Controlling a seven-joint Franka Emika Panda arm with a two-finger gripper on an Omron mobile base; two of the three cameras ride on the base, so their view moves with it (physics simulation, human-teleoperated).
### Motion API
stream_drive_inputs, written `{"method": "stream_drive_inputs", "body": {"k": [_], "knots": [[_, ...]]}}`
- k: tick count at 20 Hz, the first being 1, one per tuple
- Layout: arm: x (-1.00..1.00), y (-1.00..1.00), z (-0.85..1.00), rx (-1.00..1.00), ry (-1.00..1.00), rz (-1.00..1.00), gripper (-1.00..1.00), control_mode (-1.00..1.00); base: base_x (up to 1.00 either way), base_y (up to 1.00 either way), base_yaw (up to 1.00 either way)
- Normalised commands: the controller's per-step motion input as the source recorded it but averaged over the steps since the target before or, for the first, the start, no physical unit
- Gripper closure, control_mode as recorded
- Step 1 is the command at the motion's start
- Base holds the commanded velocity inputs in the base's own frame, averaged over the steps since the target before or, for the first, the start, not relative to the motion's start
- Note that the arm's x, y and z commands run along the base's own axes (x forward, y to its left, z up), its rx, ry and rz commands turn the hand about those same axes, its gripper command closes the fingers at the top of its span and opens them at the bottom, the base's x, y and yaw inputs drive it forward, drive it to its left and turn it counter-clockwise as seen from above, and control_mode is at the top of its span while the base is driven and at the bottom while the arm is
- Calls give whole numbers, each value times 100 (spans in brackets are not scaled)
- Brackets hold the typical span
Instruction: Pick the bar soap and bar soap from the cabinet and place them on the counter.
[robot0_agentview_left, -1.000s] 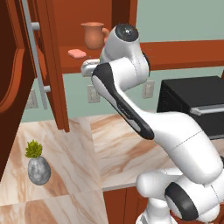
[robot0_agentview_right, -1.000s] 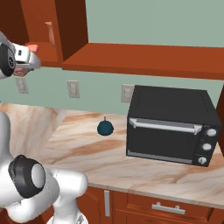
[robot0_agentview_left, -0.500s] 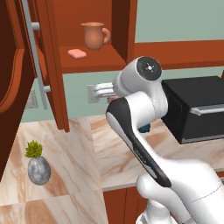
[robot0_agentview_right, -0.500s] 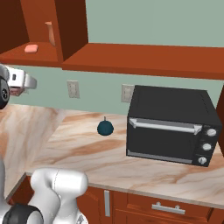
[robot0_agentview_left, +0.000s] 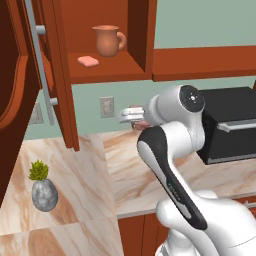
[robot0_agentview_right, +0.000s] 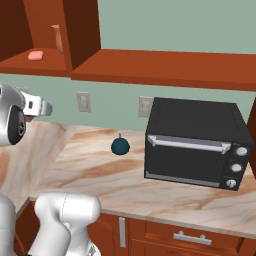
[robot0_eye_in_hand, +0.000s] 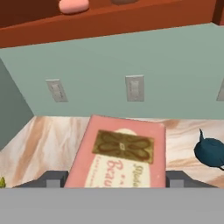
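I am holding the boxed bar soap (robot0_eye_in_hand: 120, 156) between the gripper's (robot0_eye_in_hand: 114, 178) widely spread fingers, its long axis pointing away toward the far wall, above the counter (robot0_eye_in_hand: 52, 144); pink soap (robot0_eye_in_hand: 73, 5) is sitting on the cabinet (robot0_agentview_left: 107, 70) shelf above.

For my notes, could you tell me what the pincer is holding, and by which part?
The pincer holds the rectangular bar soap by its two long side edges, near its close end.

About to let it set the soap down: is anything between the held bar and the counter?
Nothing visible. The hand holds the boxed bar soap over bare counter. The dark teapot sits off to one side, not under it.
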Motion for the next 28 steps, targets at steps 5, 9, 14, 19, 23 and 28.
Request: {"method": "stream_drive_inputs", "body": {"k": [5,9,14,19,23,28], "knots": [[2,-3,-43,0,0,5,100,-100,0,0,0],[1,0,-38,0,1,3,100,-100,0,0,0],[6,0,-36,0,7,1,100,-100,0,0,0],[10,0,-31,-5,11,0,100,-100,0,0,0],[16,0,-36,-4,11,0,100,-100,0,0,0],[18,0,-50,0,6,1,100,-100,0,0,0]]}}
